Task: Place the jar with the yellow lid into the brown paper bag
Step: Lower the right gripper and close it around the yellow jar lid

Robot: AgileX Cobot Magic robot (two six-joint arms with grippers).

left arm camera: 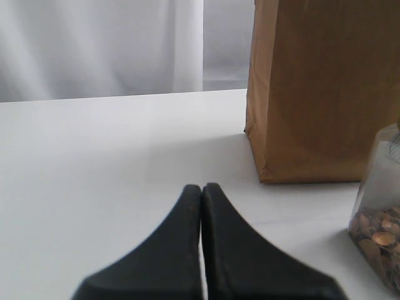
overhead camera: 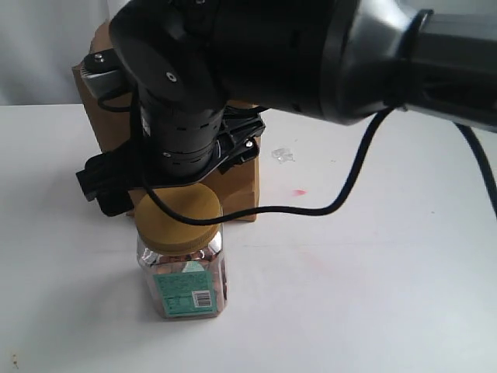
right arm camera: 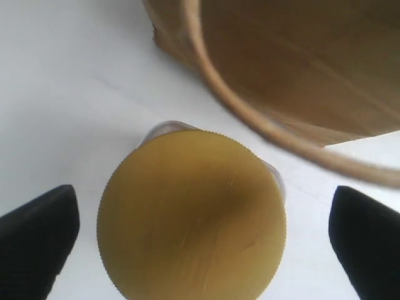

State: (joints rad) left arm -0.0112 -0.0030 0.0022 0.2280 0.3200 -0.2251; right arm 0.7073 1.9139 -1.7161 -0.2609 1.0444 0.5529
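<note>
Left pincer (left arm camera: 201, 189) sits well above the white table (left arm camera: 94, 162), its tips pressed together on nothing. Right pincer (right arm camera: 200, 234), on an arm reaching in from 3 o'clock in the exterior view, points down over the yellow-lidded jar (overhead camera: 182, 260), fingers (right arm camera: 37, 240) spread wide, clear of the lid (right arm camera: 190, 215). Brown paper bag (overhead camera: 239, 186) stands upright just at the jar's 12 o'clock. Bare tabletop stretches toward 3 o'clock.

We see a mustard-yellow ribbed lid (overhead camera: 178, 219), a teal barcode label (overhead camera: 185, 293) lower left, a brown kraft bag (left arm camera: 325, 87) and a faint pink stain (overhead camera: 299, 192) on the white table (overhead camera: 373, 272)
</note>
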